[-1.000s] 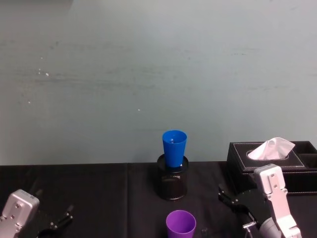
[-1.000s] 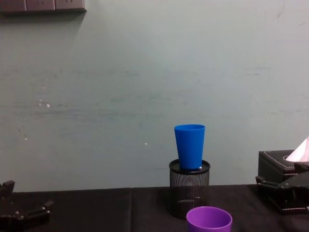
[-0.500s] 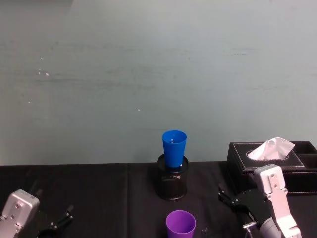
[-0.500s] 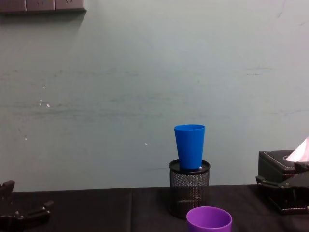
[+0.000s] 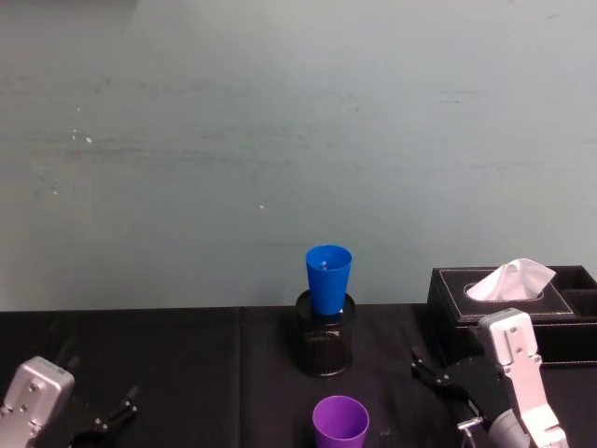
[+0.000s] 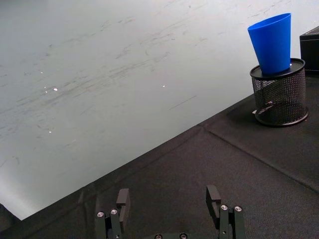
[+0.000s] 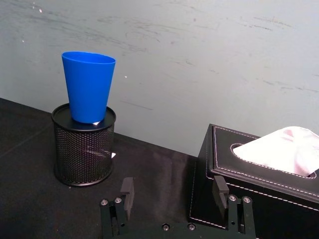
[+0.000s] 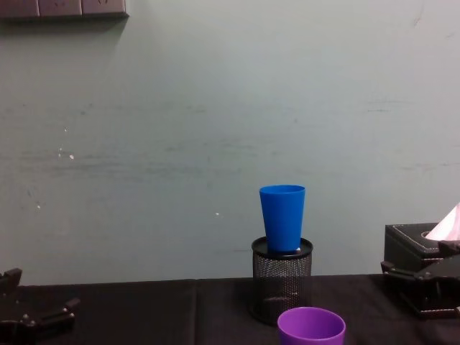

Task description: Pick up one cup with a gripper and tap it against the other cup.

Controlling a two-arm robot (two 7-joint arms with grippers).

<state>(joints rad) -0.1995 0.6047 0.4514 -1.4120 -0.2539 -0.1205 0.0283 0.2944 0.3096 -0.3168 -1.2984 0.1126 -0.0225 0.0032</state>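
Two cups stood near the middle of the black table (image 5: 187,355). The blue cup (image 5: 328,278) sat upright, its narrow base resting on the flat top of an upturned black wire-mesh pen holder (image 5: 324,347) toward the far side, close to the pale wall (image 5: 280,140). The purple cup (image 5: 340,425) stood upright on the cloth nearer the robot, in front of the holder and a touch to its right, apart from it; in the chest view its rim (image 8: 311,323) showed just below the mesh holder (image 8: 282,280).

The left gripper (image 5: 112,418) lay low at the near left corner of the table, well apart from both cups. Its wrist view showed the two black fingers (image 6: 122,200) spread wide with nothing between them, the blue cup (image 6: 272,44) and holder (image 6: 278,97) far off beyond.

The right gripper (image 5: 431,371) rested at the near right, just in front of a black tissue box (image 5: 522,299) with a white tissue (image 5: 511,278) pulled up from its slot. Its fingers (image 7: 126,190) were likewise parted wide and held nothing; from its wrist view the blue cup (image 7: 88,85) on the holder (image 7: 83,147) stood ahead, and the tissue box (image 7: 259,184) was just beside the gripper. The purple cup stood between the two grippers, closer to the right one, touched by neither.
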